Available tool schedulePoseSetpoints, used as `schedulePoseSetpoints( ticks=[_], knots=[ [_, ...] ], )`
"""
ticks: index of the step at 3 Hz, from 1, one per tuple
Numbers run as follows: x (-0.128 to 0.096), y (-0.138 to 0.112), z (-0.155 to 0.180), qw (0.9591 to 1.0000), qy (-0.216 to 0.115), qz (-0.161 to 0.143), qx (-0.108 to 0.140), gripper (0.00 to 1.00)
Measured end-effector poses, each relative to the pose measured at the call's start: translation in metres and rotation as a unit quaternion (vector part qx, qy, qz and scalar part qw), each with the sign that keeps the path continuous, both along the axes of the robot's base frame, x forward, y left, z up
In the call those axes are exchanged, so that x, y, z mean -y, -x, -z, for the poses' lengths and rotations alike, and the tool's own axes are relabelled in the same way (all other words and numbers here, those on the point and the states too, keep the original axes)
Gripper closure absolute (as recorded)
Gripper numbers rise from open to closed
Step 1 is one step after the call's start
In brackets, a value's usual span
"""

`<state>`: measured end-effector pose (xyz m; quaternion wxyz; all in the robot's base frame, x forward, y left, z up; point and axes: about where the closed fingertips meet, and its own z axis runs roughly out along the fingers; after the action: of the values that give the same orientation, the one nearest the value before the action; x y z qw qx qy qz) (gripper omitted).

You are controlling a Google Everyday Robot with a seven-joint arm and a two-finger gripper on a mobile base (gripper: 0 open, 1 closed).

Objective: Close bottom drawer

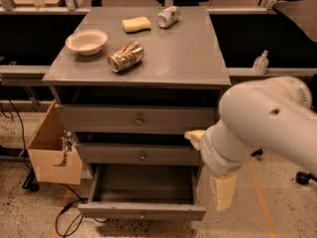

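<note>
The bottom drawer (141,211) of the grey cabinet is pulled out, and its inside looks empty. Its slim front panel carries a small round knob (142,215). The middle drawer (141,155) and top drawer (136,119) above it sit nearly flush. My white arm fills the right foreground. My gripper (205,171) is at the cabinet's right front corner, level with the middle and bottom drawers. It is open and empty, one cream finger (194,136) near the middle drawer's right end, the other (223,192) hanging beside the open drawer's right side.
On the cabinet top lie a bowl (86,41), a crushed can (125,56), a yellow sponge (136,24) and a second can (168,16). A cardboard box (52,152) hangs at the cabinet's left. A sanitizer bottle (260,62) stands on the right ledge. Cables (67,217) trail on the floor.
</note>
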<state>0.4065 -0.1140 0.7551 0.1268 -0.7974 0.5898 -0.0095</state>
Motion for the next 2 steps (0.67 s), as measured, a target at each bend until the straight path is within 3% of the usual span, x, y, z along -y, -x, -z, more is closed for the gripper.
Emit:
schedulePoseSetpoints(
  ticks=[1,2],
  knots=[
    [-0.014,0.0237,0.0825,0.9974,0.055,-0.026,-0.04,0.0],
    [-0.0143,0.0233,0.0817,0.9974,0.054,-0.027,-0.039,0.0]
  ],
)
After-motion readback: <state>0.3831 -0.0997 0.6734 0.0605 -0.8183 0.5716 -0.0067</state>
